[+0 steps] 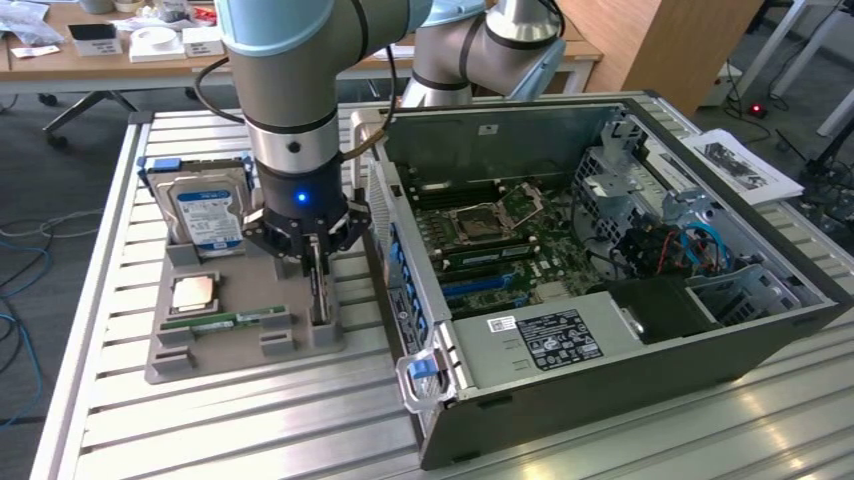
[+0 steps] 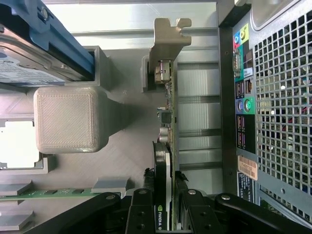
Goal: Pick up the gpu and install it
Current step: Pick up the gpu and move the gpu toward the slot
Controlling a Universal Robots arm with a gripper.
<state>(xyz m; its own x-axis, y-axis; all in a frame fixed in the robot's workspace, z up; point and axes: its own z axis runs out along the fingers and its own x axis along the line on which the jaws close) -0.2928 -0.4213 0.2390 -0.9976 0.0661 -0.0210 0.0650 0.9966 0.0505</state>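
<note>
- A silver hard drive with a blue label (image 1: 207, 208) stands at the exterior view's left, on a flat grey plastic tray (image 1: 240, 357) with a rough, lined skin.
- A thin green memory stick (image 1: 227, 321) lies in the tray.
- The gpu (image 2: 162, 161), a thin flat card with a green board, dark face and shiny metal end piece, stands on its edge in a tray slot.
- The black pincer (image 1: 315, 262) sits right over it, squeezing the card from both sides.
- A big dark metal computer box (image 1: 627, 385) lies open at the exterior view's right.
</note>
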